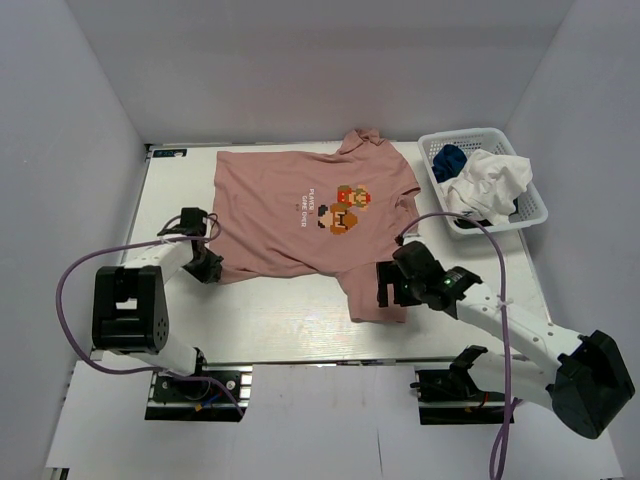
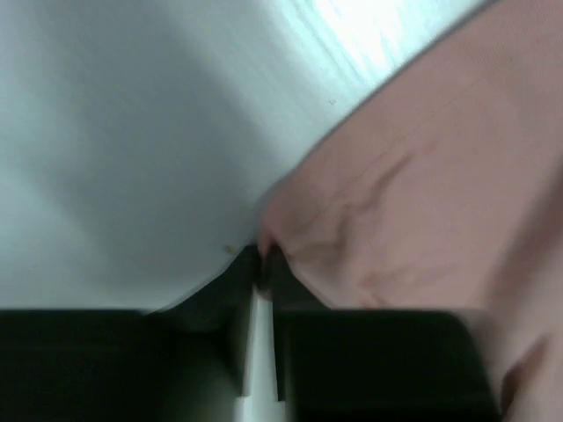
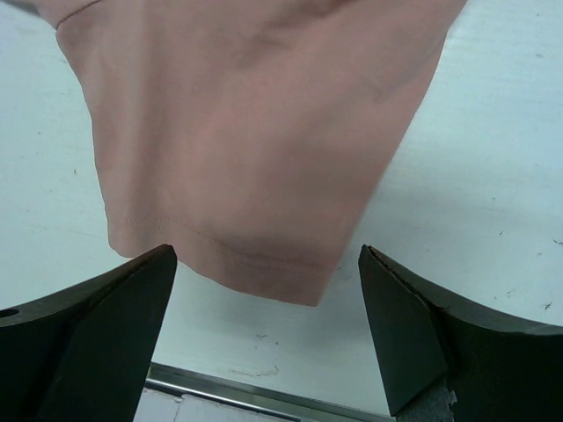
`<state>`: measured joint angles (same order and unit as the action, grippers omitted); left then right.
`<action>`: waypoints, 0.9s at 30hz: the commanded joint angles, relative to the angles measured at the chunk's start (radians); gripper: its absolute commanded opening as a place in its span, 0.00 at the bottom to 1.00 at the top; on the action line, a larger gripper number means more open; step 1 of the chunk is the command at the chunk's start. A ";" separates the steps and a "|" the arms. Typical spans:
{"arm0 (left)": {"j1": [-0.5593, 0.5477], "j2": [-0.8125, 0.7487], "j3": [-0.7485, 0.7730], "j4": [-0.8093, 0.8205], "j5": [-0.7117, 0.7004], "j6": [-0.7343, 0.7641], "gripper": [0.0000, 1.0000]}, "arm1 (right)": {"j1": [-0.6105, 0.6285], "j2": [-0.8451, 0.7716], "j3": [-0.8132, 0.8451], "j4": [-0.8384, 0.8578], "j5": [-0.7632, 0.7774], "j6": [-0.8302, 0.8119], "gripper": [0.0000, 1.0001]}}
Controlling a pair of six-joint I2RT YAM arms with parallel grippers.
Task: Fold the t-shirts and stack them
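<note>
While the pink shirt (image 1: 290, 200) lies spread on the table (image 1: 290, 330) with its print (image 1: 345, 208) facing up, the left gripper (image 1: 212, 268) sits low at one corner of the cloth. In the left wrist view its fingers (image 2: 286, 281) are drawn nearly together, and the corner of the shirt (image 2: 422, 193) is caught between the tips of the gripper (image 2: 262, 264). From that pinch the fabric runs off ahead and to the hand's right in soft wrinkles, and bare table lies ahead and to its left.

The right gripper (image 1: 385, 285) is spread wide and has hold of nothing. In its wrist view the two fingers (image 3: 114, 325) stand well apart at either side of the gripper (image 3: 266, 252), and a sleeve of the shirt (image 3: 255, 114) lies on the table between and ahead of them. The stitched hem of the sleeve ends just short of the fingers and touches neither. Bare table shows on both sides of the sleeve, and the table's metal edge runs just behind the hem, towards the wrist.

Well beyond the right gripper and off to its right stands a white basket (image 1: 470, 134). A crumpled white shirt (image 1: 490, 180) is heaped in it and spills over the rim, and a blue shirt (image 1: 450, 160) is tucked in beside it.
</note>
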<state>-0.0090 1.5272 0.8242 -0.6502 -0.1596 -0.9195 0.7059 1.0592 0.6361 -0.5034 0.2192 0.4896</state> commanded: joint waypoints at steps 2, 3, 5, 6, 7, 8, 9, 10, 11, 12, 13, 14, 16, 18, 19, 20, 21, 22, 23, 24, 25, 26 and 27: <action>0.001 -0.034 -0.060 0.096 0.069 -0.010 0.00 | 0.024 -0.013 -0.032 -0.012 0.000 0.030 0.90; 0.001 -0.047 -0.069 0.096 0.069 -0.010 0.00 | 0.030 -0.007 -0.039 -0.009 -0.027 0.030 0.90; 0.001 -0.074 -0.079 0.096 0.069 0.001 0.00 | 0.043 0.014 -0.065 0.006 -0.034 0.033 0.88; 0.001 -0.105 -0.088 0.087 0.069 0.001 0.00 | 0.052 0.024 -0.073 0.015 -0.027 0.030 0.86; 0.001 -0.117 -0.088 0.087 0.059 0.001 0.00 | 0.053 0.045 -0.084 0.029 -0.023 0.024 0.81; 0.001 -0.128 -0.088 0.087 0.058 0.001 0.00 | 0.053 0.054 -0.093 0.060 -0.017 0.021 0.79; 0.001 -0.137 -0.088 0.087 0.058 0.013 0.00 | 0.059 0.065 -0.101 0.095 -0.006 0.014 0.77; 0.001 -0.147 -0.088 0.087 0.058 0.013 0.00 | 0.058 0.105 -0.101 0.127 0.003 0.012 0.75; 0.001 -0.147 -0.088 0.087 0.058 0.013 0.00 | 0.060 0.117 -0.101 0.140 0.009 0.009 0.75; 0.001 -0.147 -0.077 0.087 0.058 0.022 0.00 | 0.058 0.134 -0.099 0.175 0.015 0.006 0.73; 0.001 -0.147 -0.077 0.077 0.058 0.022 0.00 | 0.060 0.163 -0.101 0.192 0.026 0.004 0.70; 0.001 -0.133 -0.066 0.067 0.058 0.022 0.00 | 0.058 0.194 -0.104 0.207 0.029 0.003 0.63; 0.001 -0.133 -0.057 0.055 0.048 0.033 0.00 | 0.055 0.234 -0.098 0.200 0.048 0.027 0.45; 0.001 -0.122 -0.045 0.040 0.029 0.044 0.00 | 0.064 0.231 -0.099 0.134 0.055 0.059 0.17; 0.001 -0.122 -0.045 0.015 0.017 0.044 0.00 | 0.066 0.216 -0.099 0.115 0.052 0.070 0.08; 0.001 -0.122 -0.045 0.015 0.017 0.053 0.00 | 0.070 0.138 -0.101 0.062 0.052 0.089 0.00; 0.001 -0.136 -0.045 0.000 0.017 0.053 0.00 | 0.073 0.108 -0.095 0.007 0.049 0.089 0.00; 0.001 -0.154 -0.045 -0.020 0.017 0.063 0.00 | 0.078 0.073 -0.089 -0.023 0.004 0.086 0.00; 0.001 -0.168 -0.045 -0.032 0.017 0.064 0.00 | 0.079 -0.023 -0.076 -0.081 -0.020 0.089 0.00; 0.001 -0.183 -0.045 -0.046 0.017 0.064 0.00 | 0.084 -0.048 -0.058 -0.108 -0.071 0.092 0.00; 0.001 -0.220 -0.057 -0.064 0.017 0.064 0.00 | 0.101 -0.070 -0.052 -0.192 -0.093 0.107 0.00; 0.001 -0.242 -0.077 -0.106 0.003 0.064 0.00 | 0.115 -0.109 -0.040 -0.217 -0.156 0.127 0.00; 0.001 -0.266 -0.089 -0.126 -0.006 0.054 0.00 | 0.130 -0.114 -0.033 -0.266 -0.173 0.135 0.00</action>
<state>-0.0086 1.3590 0.7509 -0.6830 -0.1268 -0.8719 0.7998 0.9905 0.5617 -0.5747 0.1654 0.5743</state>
